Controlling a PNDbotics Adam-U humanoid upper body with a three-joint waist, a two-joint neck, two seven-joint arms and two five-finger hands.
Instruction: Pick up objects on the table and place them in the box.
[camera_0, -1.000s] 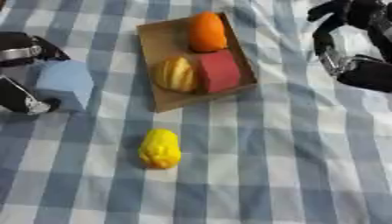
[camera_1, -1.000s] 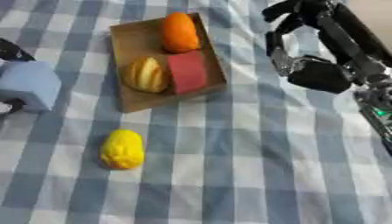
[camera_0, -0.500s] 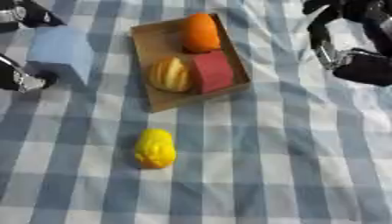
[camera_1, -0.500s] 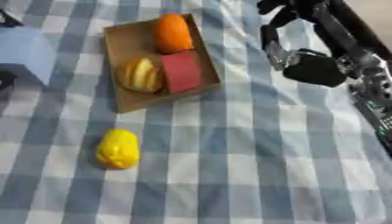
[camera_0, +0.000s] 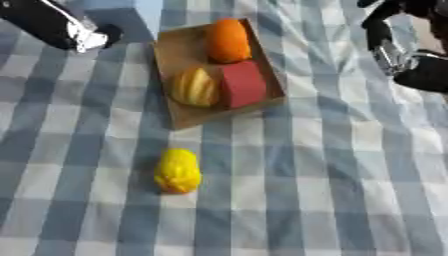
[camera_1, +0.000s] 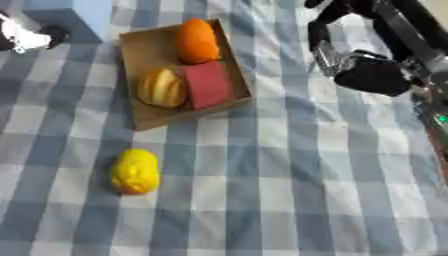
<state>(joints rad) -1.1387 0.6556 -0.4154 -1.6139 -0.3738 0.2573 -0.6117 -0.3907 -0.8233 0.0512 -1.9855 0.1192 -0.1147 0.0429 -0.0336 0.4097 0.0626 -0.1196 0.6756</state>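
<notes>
A: What is seen on the worktop (camera_0: 350, 190)?

B: A blue-and-white checked cloth (camera_0: 289, 210) is spread over it. A cardboard box (camera_0: 179, 117) is set toward the far side, and three things are held in it: an orange object (camera_0: 227, 41) at the far end, a red block (camera_0: 241, 85) beside a yellow ribbed object (camera_0: 194, 87) nearer the front. A yellow toy (camera_0: 178, 171) is left lying on the cloth, apart from the box and toward the near edge.

A: And the robot hands?

B: The right robot hand (camera_1: 354, 62) is held above the far right part of the worktop, well apart from the box; its fingers are seen hanging relaxed, with nothing held. The left robot hand (camera_0: 74, 32) is shown at the far left corner, just beside a light blue block (camera_1: 79, 15); whether its fingers are spread or curled cannot be told.
</notes>
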